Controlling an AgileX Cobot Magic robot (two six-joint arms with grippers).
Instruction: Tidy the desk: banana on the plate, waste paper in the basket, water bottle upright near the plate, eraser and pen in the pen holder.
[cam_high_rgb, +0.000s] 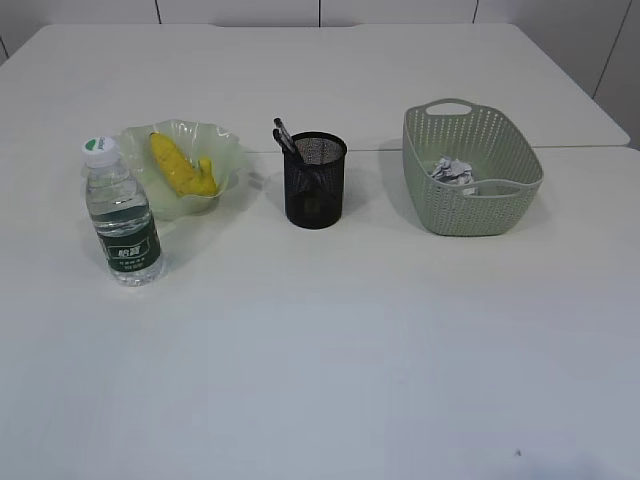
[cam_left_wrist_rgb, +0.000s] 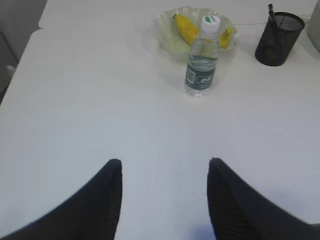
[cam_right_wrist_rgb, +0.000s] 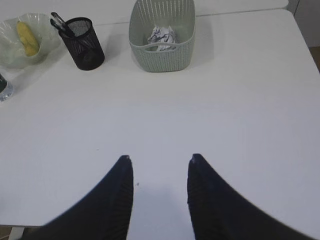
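1. Left gripper (cam_left_wrist_rgb: 164, 162): jaws wide, empty, above bare table (cam_high_rgb: 330, 350).
2. Right gripper (cam_right_wrist_rgb: 160, 159): jaws apart, empty.
3. Water bottle (cam_high_rgb: 122, 213) upright, just beside plate (cam_high_rgb: 228, 150); banana (cam_high_rgb: 180, 165) on the plate.
4. Pen (cam_high_rgb: 284, 137) in pen holder (cam_high_rgb: 315, 181); eraser not discernible.
5. Waste paper (cam_high_rgb: 453, 172) in basket (cam_high_rgb: 470, 170).

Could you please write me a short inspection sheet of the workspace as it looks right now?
Surface: white table, bare in front.
Banana: lying on the plate.
Water bottle: upright, capped, just in front of the plate.
Pen: standing in the pen holder.
Eraser: cannot tell, holder's inside too dark.
Waste paper: inside the basket.
Clutter: nothing seen.
Left gripper: open, empty, above bare table.
Right gripper: open, empty, above bare table.
Cables: nothing seen.
Surroundings: pale wall panels behind the table.
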